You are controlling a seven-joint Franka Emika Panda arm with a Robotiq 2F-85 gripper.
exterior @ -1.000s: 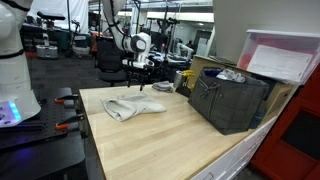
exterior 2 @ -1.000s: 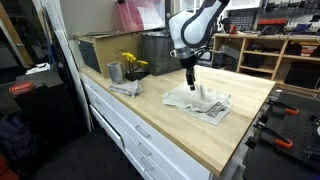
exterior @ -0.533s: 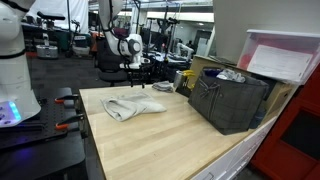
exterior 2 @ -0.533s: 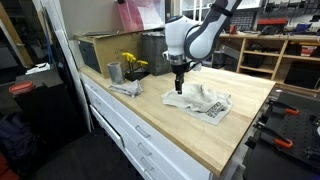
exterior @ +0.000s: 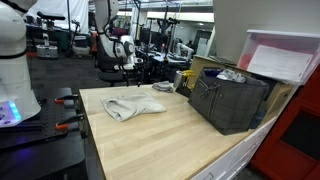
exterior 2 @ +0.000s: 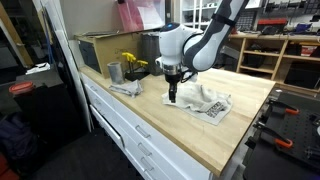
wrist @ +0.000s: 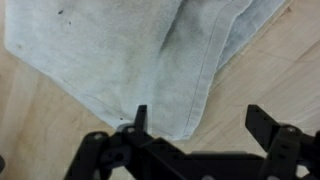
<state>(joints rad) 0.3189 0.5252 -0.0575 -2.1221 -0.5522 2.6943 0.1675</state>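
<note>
Wrist view tells us the most here: the gripper (wrist: 198, 118) is spread wide with nothing in it. One finger is over the grey cloth (wrist: 110, 50), right by its hem, and the other is out over the bare wood of the table (wrist: 278, 62). In the first exterior view the cloth (exterior: 130, 106) lies crumpled on the far left part of the tabletop, well apart from the black crate (exterior: 232, 100) on the right, and the gripper (exterior 2: 172, 97) hangs low at one end of it. We can't tell whether the tips are touching fabric. Our worry is the straddle: if it closes like this we reckon it nips only the hem or a single layer, and the rest unfolds or slips out on the lift. Go too deep and the outer finger jams into the wood. Go too shallow and it closes on air. A sideways drag could also bunch the cloth up or shove it along the table instead of gripping it.
</note>
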